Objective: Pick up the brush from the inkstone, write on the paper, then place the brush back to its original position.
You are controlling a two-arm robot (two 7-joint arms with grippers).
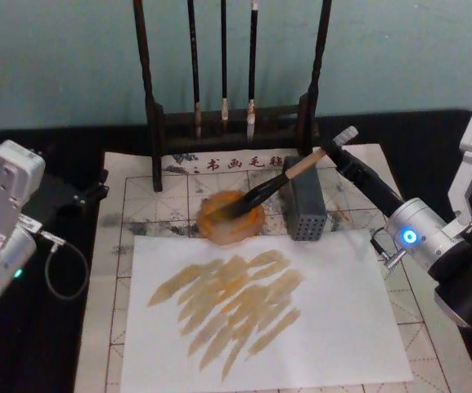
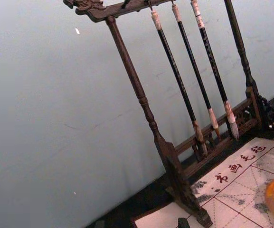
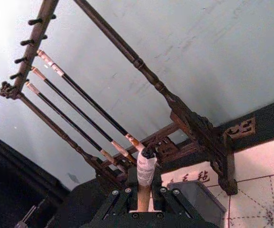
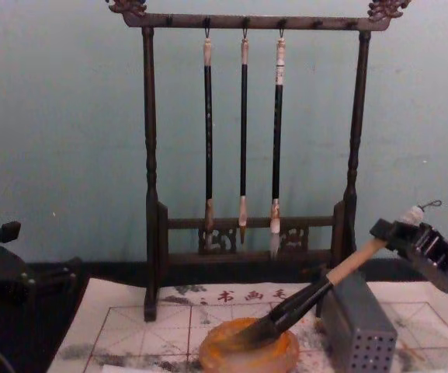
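The brush (image 1: 280, 182) rests tip-down in the inkstone (image 1: 256, 230)
The right pincer (image 1: 331, 152) grips its white end, handle held over the metal block (image 1: 305, 209) so bristles stay in ink; the paper (image 1: 342, 327) bears strokes; the left pincer (image 1: 88, 195) sits parked left

Red printed characters (image 1: 244, 164) — seemingly 书画毛毡 — in a row, along the gridded practice sheet's (image 1: 105, 311) far edge

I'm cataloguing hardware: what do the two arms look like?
Left arm: silver-white boxy casing, green light, thin looped grey cable. Right arm: silver casing, glowing blue ring, white bracket, slim black right end effector.
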